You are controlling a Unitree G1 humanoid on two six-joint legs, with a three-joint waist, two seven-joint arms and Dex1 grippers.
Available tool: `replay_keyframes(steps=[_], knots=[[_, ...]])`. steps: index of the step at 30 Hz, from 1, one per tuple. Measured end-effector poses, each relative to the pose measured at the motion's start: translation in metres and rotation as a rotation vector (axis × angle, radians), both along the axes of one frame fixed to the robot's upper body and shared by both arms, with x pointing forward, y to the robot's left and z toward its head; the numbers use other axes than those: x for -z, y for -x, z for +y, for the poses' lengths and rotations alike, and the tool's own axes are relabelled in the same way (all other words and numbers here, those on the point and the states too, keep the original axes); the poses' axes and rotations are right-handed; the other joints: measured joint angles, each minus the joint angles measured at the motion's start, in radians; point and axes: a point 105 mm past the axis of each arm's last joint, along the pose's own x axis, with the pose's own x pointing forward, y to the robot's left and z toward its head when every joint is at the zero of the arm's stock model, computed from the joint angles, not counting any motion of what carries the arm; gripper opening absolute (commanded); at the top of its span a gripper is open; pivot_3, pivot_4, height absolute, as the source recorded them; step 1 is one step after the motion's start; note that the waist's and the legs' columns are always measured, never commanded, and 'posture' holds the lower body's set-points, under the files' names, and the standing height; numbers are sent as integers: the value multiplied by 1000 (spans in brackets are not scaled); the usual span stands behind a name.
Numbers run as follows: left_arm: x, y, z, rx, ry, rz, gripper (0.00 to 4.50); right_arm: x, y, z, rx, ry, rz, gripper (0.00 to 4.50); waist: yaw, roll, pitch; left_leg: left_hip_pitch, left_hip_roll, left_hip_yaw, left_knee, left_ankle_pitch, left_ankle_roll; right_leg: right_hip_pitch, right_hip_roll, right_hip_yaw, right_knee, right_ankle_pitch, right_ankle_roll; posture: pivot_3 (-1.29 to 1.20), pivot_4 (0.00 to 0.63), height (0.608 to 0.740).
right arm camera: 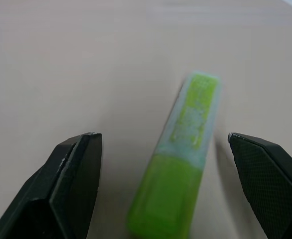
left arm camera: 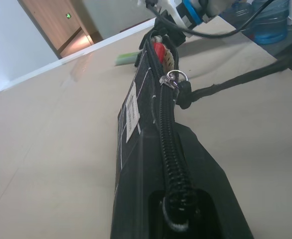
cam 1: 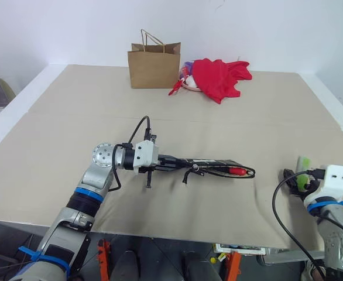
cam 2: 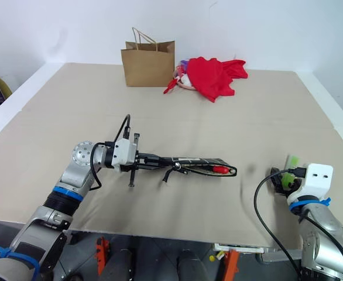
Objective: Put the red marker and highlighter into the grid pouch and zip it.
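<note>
My left gripper (cam 1: 160,159) points level to my right, clamped on the black white-gridded fabric pouch (cam 1: 218,167); right gripper (right arm camera: 163,164) wide open, straddling the chunky lime-green highlighter (right arm camera: 178,186), empty.

Bright even light, blurry wrist close-ups

- The flat black fabric grid pouch (cam 1: 215,165) is showing thin white grid lines, a small white label and a black zipper with a silver ring.
- The slim red marker (cam 1: 237,171) is showing a bright red end inside the pouch mouth.
- The chunky lime-green highlighter (right arm camera: 180,174) is lying right of the pouch, paler green at one end.
- The tabletop (cam 1: 72,123) under the pouch is looking plain beige.
- The brown paper bag (cam 1: 154,65) is standing far behind the pouch.
- The crumpled red cloth (cam 1: 218,77) is sitting beside that bag.
- The right gripper (right arm camera: 176,164) is showing black textured fingers.
</note>
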Motion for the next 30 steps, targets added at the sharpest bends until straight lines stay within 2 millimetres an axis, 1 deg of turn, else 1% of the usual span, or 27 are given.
replay_keyframes(steps=[2, 3, 5, 6, 7, 8, 9, 10, 11, 15, 17, 18, 19, 20, 21, 23, 25, 26, 28, 29, 30], knots=[[0, 0, 0, -2, 1, -2, 0, 3, -1, -2, 25, -5, 2, 4371, 0, 0, 0, 0, 0, 0, 0, 0, 0, 0, 0, 0, 0, 0, 0, 0, 150, 740], [-1, 0, 0, -4, 4, -5, 0, 6, 0, -4, 49, -1, 9, 3864, 0, -1, -1, 0, 0, 0, 0, 0, 0, 1, 0, 0, 0, 0, 0, 0, 150, 740], [-3, 0, -1, -7, 10, -13, 0, 9, 1, -5, 75, 3, 15, 3196, 5, -1, -1, 0, 0, 0, 2, 0, 0, 2, 0, 0, 0, -1, -2, 0, 150, 740], [-4, 0, -1, -7, 10, -17, 0, 9, 2, -6, 97, 8, 19, 2687, 10, -1, -1, 0, 0, 0, 3, 0, 0, 4, 0, 0, -1, -2, -3, 0, 150, 740], [-3, 0, 0, -9, 9, -16, 0, 10, 2, -8, 110, 20, 26, 2038, 15, -1, -1, 0, 0, 0, 4, 1, 0, 6, 0, 0, -1, -2, -3, 0, 150, 740], [-3, 0, 0, -10, 9, -16, 0, 10, 2, -8, 111, 21, 27, 2038, 15, -1, -1, 0, 0, 0, 4, 1, 0, 6, 0, 0, -1, -3, -3, 0, 150, 740], [-3, 0, 0, -11, 7, -14, 0, 11, 3, -9, 127, 24, 37, 1444, 16, -2, -1, 0, 0, 0, 4, 2, -1, 8, 0, 0, -2, -4, -3, 0, 150, 740], [-3, 0, 0, -11, 8, -14, 0, 11, 3, -9, 128, 24, 38, 1225, 17, -2, -1, 0, 0, 0, 4, 3, -1, 9, 0, 0, -2, -4, -3, 0, 150, 740], [-3, 0, 0, -11, 8, -14, 0, 11, 4, -10, 130, 31, 45, 1134, 17, -2, -1, 0, -1, 0, 4, 3, -1, 10, 0, 0, -2, -5, -3, 0, 150, 740], [-3, 0, 0, -11, 9, -14, 0, 7, 6, -7, 116, 62, 59, 1126, 17, -3, -1, 0, -1, 0, 3, 3, -1, 10, 0, 0, -2, -6, -3, 0, 150, 740], [-3, 0, 0, -11, 9, -15, 0, 1, 7, 0, 53, 101, 67, 1126, 16, -3, -1, 0, -1, 0, 0, 3, -1, 9, 0, -1, -2, -8, -3, 0, 150, 740], [-2, 0, 1, -12, 7, -13, 0, -3, 7, 6, -6, 115, 69, 1126, 15, -3, -1, 0, -1, 0, -1, 3, -1, 9, 0, -1, -2, -8, -2, 0, 150, 740], [-2, 0, 0, -12, 7, -11, 0, -12, 1, 22, -140, 125, 51, 1126, 8, 0, 0, 0, -1, 1, -1, 2, -1, 8, 0, 0, -2, -7, 0, 0, 150, 740], [-1, 0, -1, -6, 6, -8, 0, -28, -4, 37, -261, 146, 10, 1126, 2, 2, 1, 0, -1, 2, -1, 2, -1, 8, 0, 1, -2, -6, 1, 0, 150, 740], [-1, 1, -2, -3, 6, -8, 0, -39, -6, 46, -329, 161, -21, 1126, -3, 3, 2, 0, -1, 2, -2, 2, -1, 8, 0, 1, -1, -7, 1, 0, 150, 740], [-1, 1, -3, 3, 5, -7, 0, -82, -9, 71, -537, 235, -125, 1126, -9, 3, 2, 0, -1, 1, -3, 3, 0, 8, 0, 0, -1, -7, 1, 0, 150, 740], [0, 3, -3, 15, -2, -6, 0, -118, 1, 98, -774, 306, -189, 1126, -10, 3, 2, 0, -1, 0, -3, 3, 0, 8, 0, -1, -1, -8, 1, 0, 150, 740], [0, 3, -3, 19, -4, -6, 0, -128, 9, 109, -873, 327, -201, 1126, -10, 2, 2, 0, -1, 0, -4, 3, 0, 8, 0, -1, -1, -8, 1, 0, 150, 740], [1, 3, -3, 24, -9, -3, 0, -137, 29, 134, -1097, 342, -190, 1126, -9, -1, 3, -1, -1, 0, -4, 2, 0, 9, 0, -2, -1, -9, 1, 0, 150, 740], [1, 3, -3, 26, -11, -2, 0, -137, 31, 137, -1126, 342, -183, 1126, -9, -1, 3, -1, -1, 0, -4, 2, 0, 9, 0, -2, -2, -10, 1, 0, 150, 740], [2, 3, -3, 28, -13, 3, 0, -136, 38, 141, -1192, 335, -153, 1126, -8, -1, 3, -2, -1, 0, -4, 2, -1, 9, -1, -2, -2, -10, 1, 0, 150, 740]])
